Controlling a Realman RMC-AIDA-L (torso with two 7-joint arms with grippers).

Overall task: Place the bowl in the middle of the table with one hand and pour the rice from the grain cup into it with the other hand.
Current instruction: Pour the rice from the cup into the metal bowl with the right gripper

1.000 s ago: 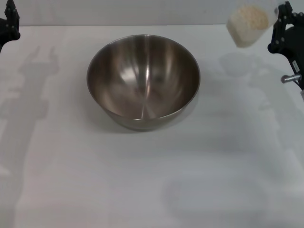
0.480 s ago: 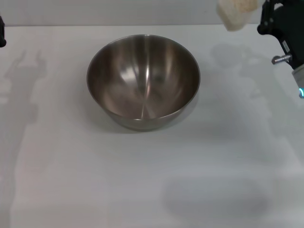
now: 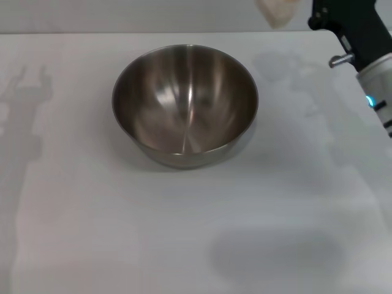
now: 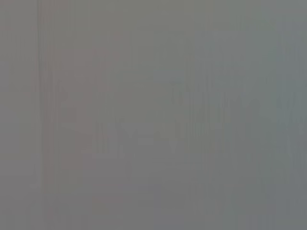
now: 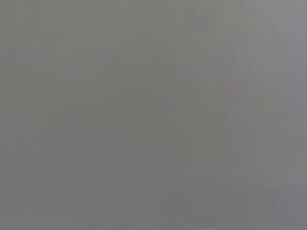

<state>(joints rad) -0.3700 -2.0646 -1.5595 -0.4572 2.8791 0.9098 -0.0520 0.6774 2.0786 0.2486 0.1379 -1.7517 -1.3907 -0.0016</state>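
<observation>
The steel bowl stands upright and empty on the white table, slightly left of centre and towards the back. My right gripper is at the top right edge of the head view. It holds the grain cup in the air, beyond and to the right of the bowl's rim. Only the cup's pale lower part shows and its top is cut off by the frame edge. The rice cannot be made out separately. My left gripper is out of view; only its shadow lies on the table's left side. Both wrist views show plain grey.
The right arm's silver-grey wrist with its blue light hangs over the table's right edge. The table's back edge runs just behind the bowl.
My right gripper has lifted the grain cup up and to the left, towards the bowl, so it is now partly out of frame. The left gripper has left the view.
</observation>
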